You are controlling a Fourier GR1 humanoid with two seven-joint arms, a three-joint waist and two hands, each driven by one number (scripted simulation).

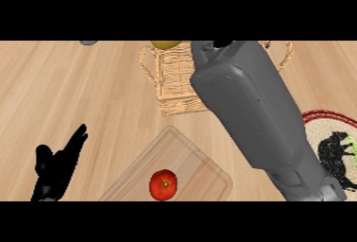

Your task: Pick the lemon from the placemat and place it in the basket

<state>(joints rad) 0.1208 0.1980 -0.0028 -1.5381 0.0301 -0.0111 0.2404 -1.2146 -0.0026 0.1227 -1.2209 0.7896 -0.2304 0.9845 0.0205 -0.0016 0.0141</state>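
Observation:
The yellow lemon (166, 44) shows at the view's top edge, over the far left part of the wicker basket (174, 87). My right forearm reaches from the lower right up across the basket and hides much of it. Only a black sliver of my right hand (223, 44) shows at the top edge, to the right of the lemon; whether it holds the lemon is hidden. The round placemat (317, 125), red-rimmed with a black animal figure, lies at the right edge behind the forearm. My left hand (54, 168) rests open at the lower left, fingers up.
A wooden cutting board (188, 160) lies in front of the basket with a red tomato (163, 185) on it. A small grey object (89, 42) peeks in at the top left. Bare wooden counter spreads over the left half.

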